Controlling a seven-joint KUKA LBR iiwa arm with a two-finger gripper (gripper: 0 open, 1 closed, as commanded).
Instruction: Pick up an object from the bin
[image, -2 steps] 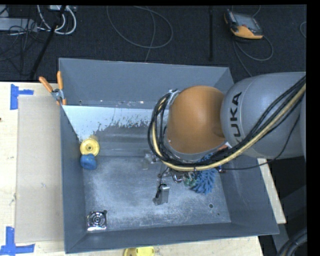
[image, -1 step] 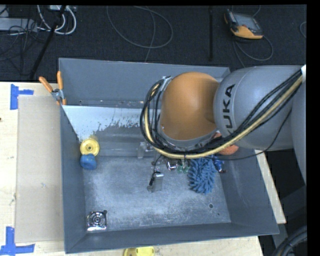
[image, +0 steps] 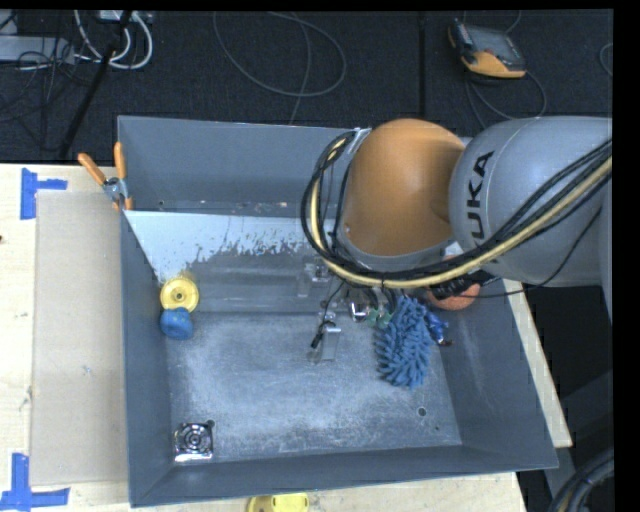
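My gripper (image: 322, 342) hangs low over the bare middle of the bin floor, under the arm's orange cover. Nothing shows in it. Just to its right lies a blue shaggy duster-like thing (image: 403, 345), stretched from the arm's shadow toward the front, a short gap away from the gripper. By the left wall sit a yellow round piece (image: 179, 293) and a blue rounded piece (image: 176, 323), touching each other and well away from the gripper.
A small square metal part (image: 193, 440) lies in the front left corner. An orange-red thing (image: 458, 296) peeks out under the arm at the right wall. The arm and its cables cover the bin's back right.
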